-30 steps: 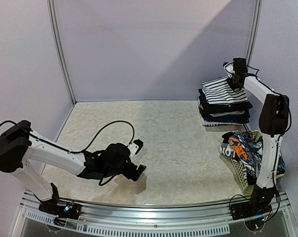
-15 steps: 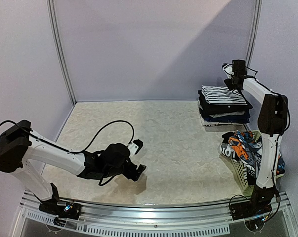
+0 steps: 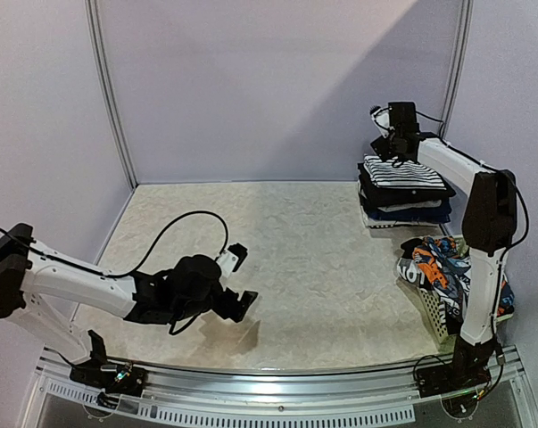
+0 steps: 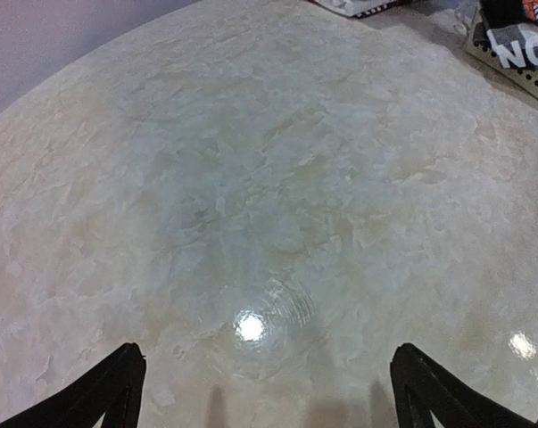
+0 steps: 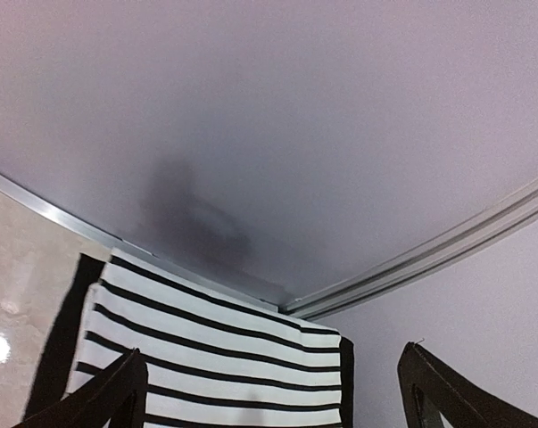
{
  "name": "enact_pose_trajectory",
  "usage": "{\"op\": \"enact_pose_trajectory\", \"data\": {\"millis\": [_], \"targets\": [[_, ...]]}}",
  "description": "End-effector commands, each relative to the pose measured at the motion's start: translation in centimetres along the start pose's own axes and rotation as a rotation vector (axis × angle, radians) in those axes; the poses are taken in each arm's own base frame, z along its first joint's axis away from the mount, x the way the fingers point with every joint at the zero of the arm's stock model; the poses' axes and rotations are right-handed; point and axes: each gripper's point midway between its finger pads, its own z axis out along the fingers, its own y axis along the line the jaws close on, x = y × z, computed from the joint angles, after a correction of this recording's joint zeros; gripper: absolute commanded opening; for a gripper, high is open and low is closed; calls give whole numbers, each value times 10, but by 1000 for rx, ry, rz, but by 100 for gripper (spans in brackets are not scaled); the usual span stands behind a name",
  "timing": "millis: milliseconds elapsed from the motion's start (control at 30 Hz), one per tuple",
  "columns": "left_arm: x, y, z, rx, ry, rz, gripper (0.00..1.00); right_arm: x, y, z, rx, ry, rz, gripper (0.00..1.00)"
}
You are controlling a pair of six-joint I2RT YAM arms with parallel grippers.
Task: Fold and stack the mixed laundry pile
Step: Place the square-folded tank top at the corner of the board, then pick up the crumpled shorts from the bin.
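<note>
Top external view, striped garment: the white garment with thin black stripes lies folded flat on top of a folded stack in the far right corner of the table, close to both walls.
Stack layers: black, white and navy cloth show under the stripes; I cannot count the separate pieces.
Right gripper: it hangs just above the far left edge of the striped garment. The jaws are spread wide with nothing between them, and no cloth is in its hold.
Right wrist view: the striped garment fills the bottom middle, lying below and between the two dark fingers — its near part is cut off by the picture's lower edge.
Basket: white lattice, standing at the right edge just in front of the stack, partly hidden behind the right arm.
Basket contents: a crumpled garment with orange, blue, white and black print bulges over the rim; what lies beneath it is hidden.
Left gripper: low over bare table at the near left, well apart from all the laundry, with its jaws spread and nothing in them.
Left wrist view: mostly bare tabletop — only a corner of the basket and a scrap of print show at the top right.
</note>
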Motion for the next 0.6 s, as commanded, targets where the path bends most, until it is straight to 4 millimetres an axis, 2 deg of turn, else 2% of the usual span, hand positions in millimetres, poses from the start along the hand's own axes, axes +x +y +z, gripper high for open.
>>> {"op": "enact_pose_trajectory", "data": {"millis": [0, 100, 267, 333, 500, 567], "targets": [[4, 10, -13, -39, -3, 17, 98, -31, -8, -44, 41, -47, 55, 99], [3, 16, -19, -49, -16, 12, 99, -35, -6, -69, 59, -38, 92, 99], [2, 23, -27, -68, -37, 2, 100, -26, 14, -109, -24, -7, 166, 99], [2, 27, -30, -84, -42, 2, 100, -21, 17, -130, -92, -3, 218, 99], [-3, 35, -37, -115, -59, 8, 100, 9, 62, -178, -400, 14, 358, 99], [-6, 38, -39, -131, -67, 13, 100, 16, 62, -204, -468, -42, 452, 99]]}}
